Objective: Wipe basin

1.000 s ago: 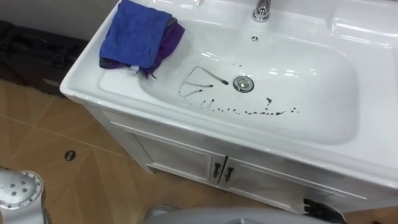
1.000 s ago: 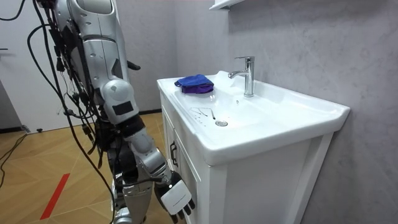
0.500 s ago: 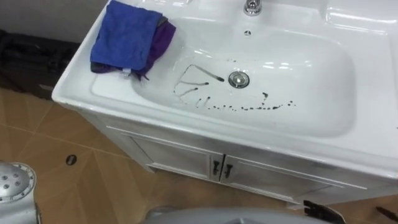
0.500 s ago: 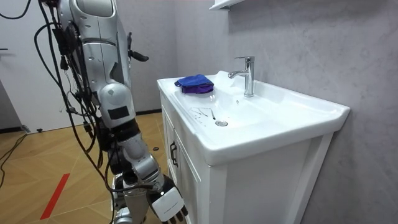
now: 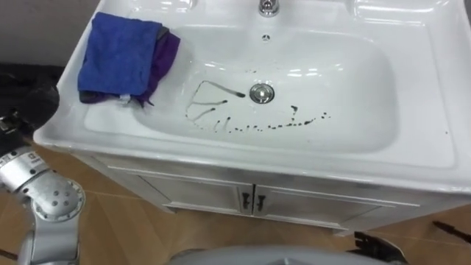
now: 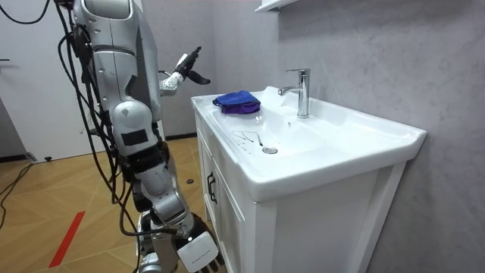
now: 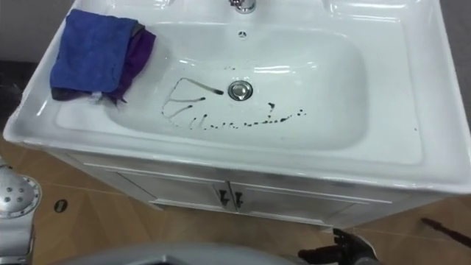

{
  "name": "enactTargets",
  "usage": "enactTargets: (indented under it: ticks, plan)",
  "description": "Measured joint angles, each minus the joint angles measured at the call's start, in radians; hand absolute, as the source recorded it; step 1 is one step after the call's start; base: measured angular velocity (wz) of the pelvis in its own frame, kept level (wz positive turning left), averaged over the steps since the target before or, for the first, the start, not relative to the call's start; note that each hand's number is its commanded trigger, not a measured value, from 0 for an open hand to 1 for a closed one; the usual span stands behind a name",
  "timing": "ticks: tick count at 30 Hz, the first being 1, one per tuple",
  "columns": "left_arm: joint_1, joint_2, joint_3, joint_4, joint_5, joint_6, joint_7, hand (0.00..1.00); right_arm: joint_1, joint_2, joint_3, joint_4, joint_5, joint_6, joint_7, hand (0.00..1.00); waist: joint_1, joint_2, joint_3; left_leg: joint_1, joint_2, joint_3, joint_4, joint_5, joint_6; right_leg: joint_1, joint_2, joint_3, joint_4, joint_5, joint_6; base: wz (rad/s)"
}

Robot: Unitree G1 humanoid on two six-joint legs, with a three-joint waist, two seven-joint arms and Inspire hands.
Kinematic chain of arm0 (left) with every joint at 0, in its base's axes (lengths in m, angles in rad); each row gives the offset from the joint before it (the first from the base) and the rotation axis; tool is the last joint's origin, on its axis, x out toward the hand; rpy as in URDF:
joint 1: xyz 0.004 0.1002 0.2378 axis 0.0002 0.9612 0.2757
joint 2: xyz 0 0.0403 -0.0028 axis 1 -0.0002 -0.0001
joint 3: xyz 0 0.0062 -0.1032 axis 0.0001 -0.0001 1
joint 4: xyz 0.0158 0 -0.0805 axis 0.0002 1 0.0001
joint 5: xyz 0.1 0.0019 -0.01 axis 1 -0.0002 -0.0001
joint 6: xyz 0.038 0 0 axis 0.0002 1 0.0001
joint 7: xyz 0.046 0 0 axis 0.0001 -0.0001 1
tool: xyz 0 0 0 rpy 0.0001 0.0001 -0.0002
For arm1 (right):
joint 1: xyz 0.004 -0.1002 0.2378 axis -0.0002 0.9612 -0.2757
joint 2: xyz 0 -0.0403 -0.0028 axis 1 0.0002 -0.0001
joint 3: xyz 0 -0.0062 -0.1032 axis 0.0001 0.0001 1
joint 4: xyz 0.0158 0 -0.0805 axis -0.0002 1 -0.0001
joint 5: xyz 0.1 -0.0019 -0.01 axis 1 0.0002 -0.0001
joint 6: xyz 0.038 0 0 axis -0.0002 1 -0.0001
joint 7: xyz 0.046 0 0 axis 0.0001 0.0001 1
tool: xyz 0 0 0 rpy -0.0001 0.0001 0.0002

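Well, your folded blue cloth (image 5: 118, 53) lies on the rim of the white ceramic basin (image 5: 353, 96), at ten o'clock from the round metal drain (image 5: 261, 93). Dark streaks (image 5: 243, 124) run at eight to nine o'clock. Your left hand (image 6: 184, 72) is raised near the cloth with fingers spread, not touching it. Your right hand (image 6: 198, 252) hangs low, and it is open.

Basin (image 5: 412, 88): glossy white
Marks (image 5: 250, 121): black streaks and a dotted trail
Cloth (image 5: 118, 51): bright blue on top, purple beneath
Drain (image 5: 260, 93): silver
Faucet (image 6: 301, 91): shiny chrome
Cabinet (image 5: 184, 191): white, dark handles
Floor (image 6: 45, 189): brown wood, herringbone
Wall (image 6: 364, 53): mottled grey
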Motion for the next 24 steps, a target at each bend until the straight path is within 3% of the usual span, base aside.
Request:
enactTargets:
  ticks: [4, 10, 24]
  plan:
    - [-0.009, 0.0, -0.045, 0.051, 0.005, 0.021, -0.032, 0.0, -0.001, 0.001, 0.0, -0.004, 0.004, 0.001, 0.004, 0.0, -0.003, -0.005, -0.0008, 0.006, 0.001, 0.01, -0.002, 0.0, 0.0, 0.007, 0.001, 0.014, 0.0, 0.001, 0.0, -0.09]
    - [-0.026, -0.001, -0.056, 0.104, 0.003, 0.046, -0.078, 0.0, -0.002, 0.001, 0.0, -0.005, 0.021, 0.001, 0.013, 0.0, -0.028, -0.006, 0.0005, 0.016, 0.001, 0.032, -0.003, 0.0, 0.0, 0.018, 0.003, 0.031, -0.016, 0.006, 0.001, -0.06]
    - [-0.06, -0.005, -0.114, 0.126, 0.005, 0.116, -0.147, 0.0, -0.002, 0.0, 0.0, -0.004, 0.038, 0.021, 0.012, 0.0, -0.058, 0.003, 0.0001, 0.041, 0.005, 0.084, -0.023, 0.0, 0.0, 0.017, 0.007, 0.087, -0.017, 0.006, 0.001, -0.12]
